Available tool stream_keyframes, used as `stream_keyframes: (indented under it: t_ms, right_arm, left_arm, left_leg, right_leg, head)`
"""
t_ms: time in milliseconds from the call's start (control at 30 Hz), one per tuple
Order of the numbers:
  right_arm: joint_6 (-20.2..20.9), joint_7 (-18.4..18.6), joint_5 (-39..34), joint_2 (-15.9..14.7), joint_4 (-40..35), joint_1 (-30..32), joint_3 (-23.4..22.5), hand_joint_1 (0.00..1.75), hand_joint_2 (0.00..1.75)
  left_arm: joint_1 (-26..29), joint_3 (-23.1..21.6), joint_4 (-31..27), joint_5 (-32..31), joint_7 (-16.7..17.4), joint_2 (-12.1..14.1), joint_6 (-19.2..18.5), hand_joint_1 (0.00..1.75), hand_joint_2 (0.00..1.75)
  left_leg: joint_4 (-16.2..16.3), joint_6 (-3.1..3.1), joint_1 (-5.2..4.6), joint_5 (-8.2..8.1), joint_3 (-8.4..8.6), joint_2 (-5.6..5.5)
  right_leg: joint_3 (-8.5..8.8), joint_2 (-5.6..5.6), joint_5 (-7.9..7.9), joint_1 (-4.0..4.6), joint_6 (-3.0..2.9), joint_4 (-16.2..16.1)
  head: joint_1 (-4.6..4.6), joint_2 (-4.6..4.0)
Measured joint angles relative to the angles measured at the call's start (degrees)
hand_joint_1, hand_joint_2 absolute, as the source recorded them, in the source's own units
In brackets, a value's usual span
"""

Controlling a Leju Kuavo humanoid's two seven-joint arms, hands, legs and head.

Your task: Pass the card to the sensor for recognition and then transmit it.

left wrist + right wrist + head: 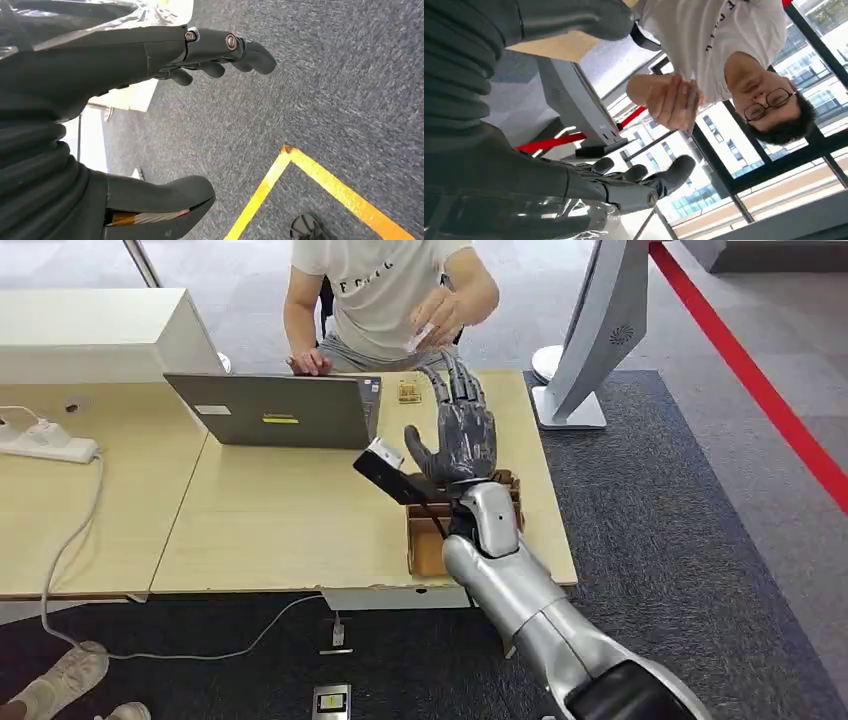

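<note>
My right hand (461, 430) reaches out over the far edge of the counter (290, 530), fingers spread and holding nothing. The card (419, 338) is just beyond my fingertips, pinched in the raised hand of the person (440, 312) sitting across from me (white shirt, behind the open laptop (275, 410)). My black wrist camera sits beside my palm, with a brown box (432, 545) below at the counter's near edge. My left hand (150, 125) hangs over grey carpet, fingers apart and empty, near a yellow floor line (320, 185).
</note>
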Motion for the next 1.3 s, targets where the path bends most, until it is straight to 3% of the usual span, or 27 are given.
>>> stream_keyframes:
  t_ms: [367,467,567,667,867,1300]
  right_arm:
    - [2.6,-5.3,-12.2,-6.3,-14.0,9.8,-0.5,0.0,1.75]
    - [3.5,-4.9,-9.6,-8.5,-19.8,14.3,-1.0,0.0,1.75]
    - [4.6,-1.9,-2.8,-10.5,-24.8,17.9,-2.0,0.0,1.75]
    - [6.6,1.8,1.6,-12.6,-27.8,20.3,-3.5,0.0,1.75]
    - [10.1,4.5,7.3,-15.7,-31.2,23.3,-5.3,0.0,1.75]
    - [14.1,7.1,13.9,-15.9,-29.5,23.5,-3.7,0.0,1.75]
  left_arm:
    - [0.3,0.0,0.0,2.5,-1.1,-0.8,1.3,0.14,1.75]
    - [0.5,0.0,0.0,2.9,-1.4,-1.2,1.6,0.14,1.75]
    - [0.4,0.0,0.0,2.2,-1.6,-1.5,0.4,0.14,1.75]
    - [0.5,0.0,0.0,1.4,-1.7,-1.4,-1.4,0.14,1.75]
    - [0.5,0.0,0.0,0.9,-2.3,-0.9,-3.3,0.14,1.75]
    - [0.2,0.0,0.0,-0.7,-2.6,0.4,-5.5,0.14,1.75]
  left_leg:
    - [0.0,0.02,0.0,-0.03,0.02,0.01]
    - [0.0,0.03,-0.01,-0.06,0.02,0.01]
    - [0.0,0.03,-0.01,-0.06,0.02,0.01]
    - [0.0,0.03,-0.01,-0.05,0.02,0.0]
    - [0.0,0.03,-0.01,-0.05,0.04,0.02]
    - [0.0,0.03,0.0,-0.05,-0.01,0.0]
  right_leg:
    - [0.01,0.01,-0.01,0.0,0.01,-0.1]
    - [0.0,0.02,-0.01,0.0,0.01,-0.1]
    - [-0.01,0.02,-0.01,0.0,0.01,-0.1]
    - [0.01,0.02,-0.01,0.0,0.01,-0.1]
    - [0.02,0.03,0.02,0.0,-0.01,-0.1]
    - [0.05,0.02,0.01,0.0,-0.01,0.0]
  head:
    - [-0.02,0.0]
    - [0.0,0.0]
    - [-0.02,0.0]
    - [0.0,0.0]
    - [0.0,0.0]
    - [-0.02,0.0]
